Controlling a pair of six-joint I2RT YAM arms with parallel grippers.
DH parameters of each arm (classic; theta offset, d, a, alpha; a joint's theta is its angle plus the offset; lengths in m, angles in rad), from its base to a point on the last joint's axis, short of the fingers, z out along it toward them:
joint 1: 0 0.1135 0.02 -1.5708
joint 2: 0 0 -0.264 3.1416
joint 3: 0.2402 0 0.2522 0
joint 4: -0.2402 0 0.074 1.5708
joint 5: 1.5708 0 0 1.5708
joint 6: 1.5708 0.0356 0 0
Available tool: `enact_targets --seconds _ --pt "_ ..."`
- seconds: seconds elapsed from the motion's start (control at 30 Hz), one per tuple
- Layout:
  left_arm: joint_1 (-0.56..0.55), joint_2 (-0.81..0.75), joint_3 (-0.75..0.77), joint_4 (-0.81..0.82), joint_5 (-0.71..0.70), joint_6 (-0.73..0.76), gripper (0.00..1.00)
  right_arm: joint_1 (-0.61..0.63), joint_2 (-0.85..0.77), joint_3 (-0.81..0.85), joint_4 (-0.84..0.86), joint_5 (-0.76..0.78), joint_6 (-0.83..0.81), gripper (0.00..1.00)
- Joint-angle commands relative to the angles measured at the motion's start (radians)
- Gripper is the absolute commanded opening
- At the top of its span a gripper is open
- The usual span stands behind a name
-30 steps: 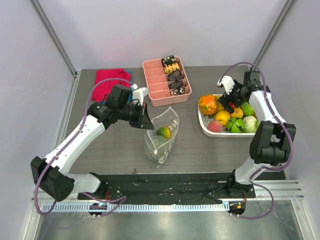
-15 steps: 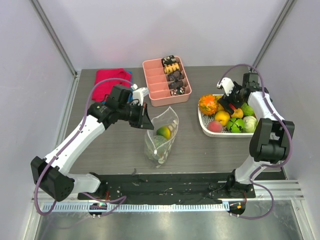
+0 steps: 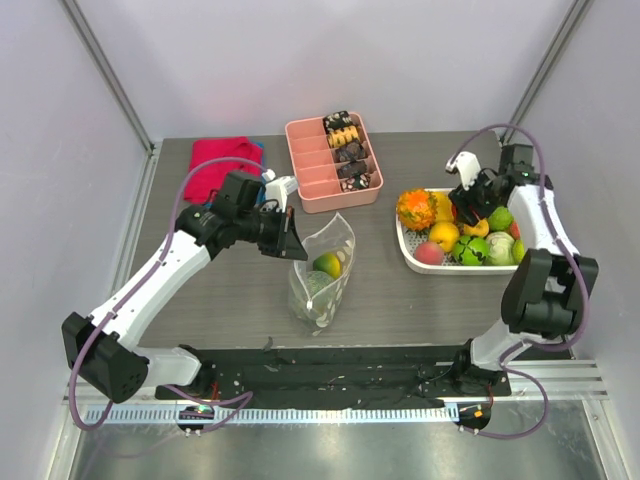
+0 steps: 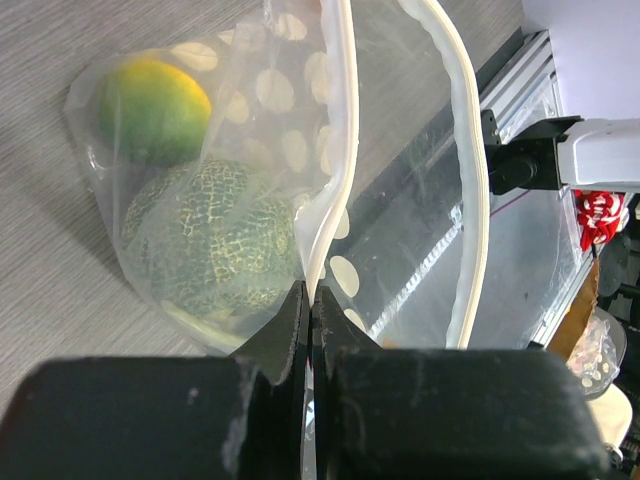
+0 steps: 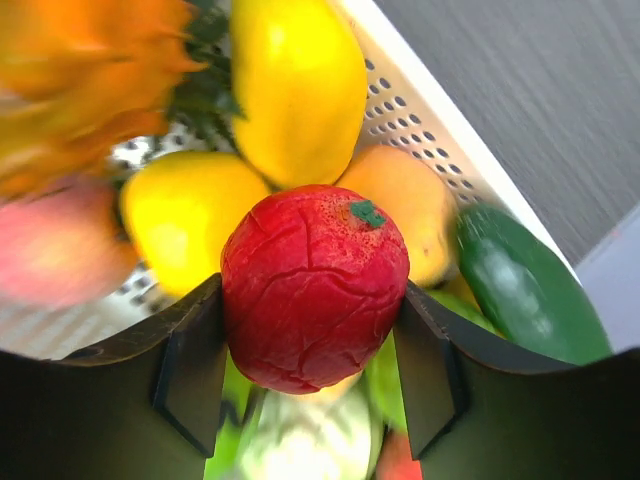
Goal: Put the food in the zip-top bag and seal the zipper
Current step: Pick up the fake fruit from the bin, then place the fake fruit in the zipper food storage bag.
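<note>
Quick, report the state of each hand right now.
Left hand: closed, pinching the open edge of the zip-top bag.
Right hand: closed on the red fruit.

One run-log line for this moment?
left gripper: shut on bag rim | right gripper: shut on red fruit above tray | bag: open, fruits inside

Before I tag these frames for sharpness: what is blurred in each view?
Right wrist view: the red fruit in the right claw is sharp, the orange fruit at upper left smeared. Left wrist view: the zip-top bag is crisp, the left claw pinching its rim dark and soft. Top external view: evenly lit, sharp.
</note>
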Motion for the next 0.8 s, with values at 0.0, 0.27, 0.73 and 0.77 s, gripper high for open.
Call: enact_targets --seconds 0.0,0.27,0.73,0.77 --pt "-0.005 -0.02 -0.012 0.013 0.002 0.012 0.0 -0.014 -0.203 0.16 -0.189 -0.211 0.084 0.34" --pt "-0.005 0.002 0.001 0.002 0.013 0.007 0.0 0.411 -0.349 0.31 -0.205 -0.317 0.432 0.24" --pt "-0.005 -0.003 0.014 -0.007 0.014 0.02 0.0 0.844 -0.265 0.172 0.003 -0.245 0.616 0.25" --pt "-0.005 -0.001 0.014 -0.006 0.017 0.02 0.0 0.861 -0.262 0.171 -0.008 -0.236 0.584 0.28"
